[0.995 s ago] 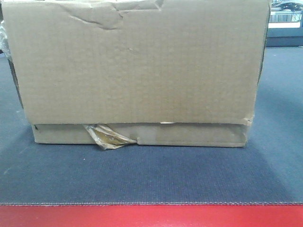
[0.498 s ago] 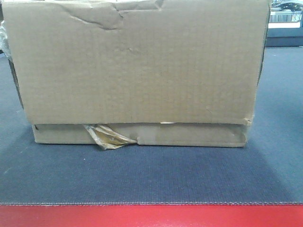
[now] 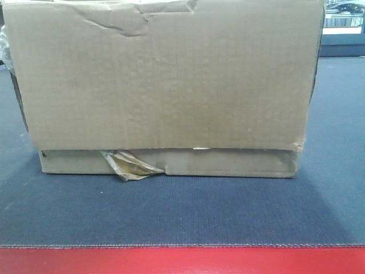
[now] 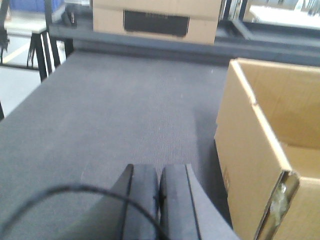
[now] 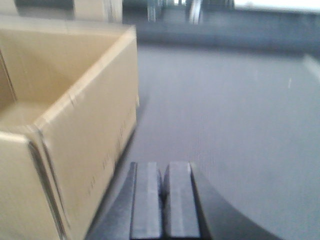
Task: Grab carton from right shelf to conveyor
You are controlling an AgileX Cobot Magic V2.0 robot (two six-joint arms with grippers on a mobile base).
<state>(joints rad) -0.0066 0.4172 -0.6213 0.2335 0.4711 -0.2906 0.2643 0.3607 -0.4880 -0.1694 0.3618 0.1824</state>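
The brown carton (image 3: 165, 85) stands on the dark conveyor (image 3: 171, 211) belt, filling the front view; wrinkled yellowish tape (image 3: 128, 164) hangs at its lower seam, and the belt's red border (image 3: 182, 261) runs along the bottom. My left gripper (image 4: 159, 172) is shut and empty, hovering over the belt to the left of the carton (image 4: 270, 150), apart from it. To the carton's (image 5: 65, 125) right, my right gripper (image 5: 163, 170) is likewise shut with nothing in it. The carton's top is open. The shelf is out of view.
A second cardboard box (image 4: 156, 20) with a dark label sits at the belt's far end in the left wrist view. Dark frame legs (image 4: 47, 50) stand off the belt's left edge. Belt surface stretches ahead of both grippers.
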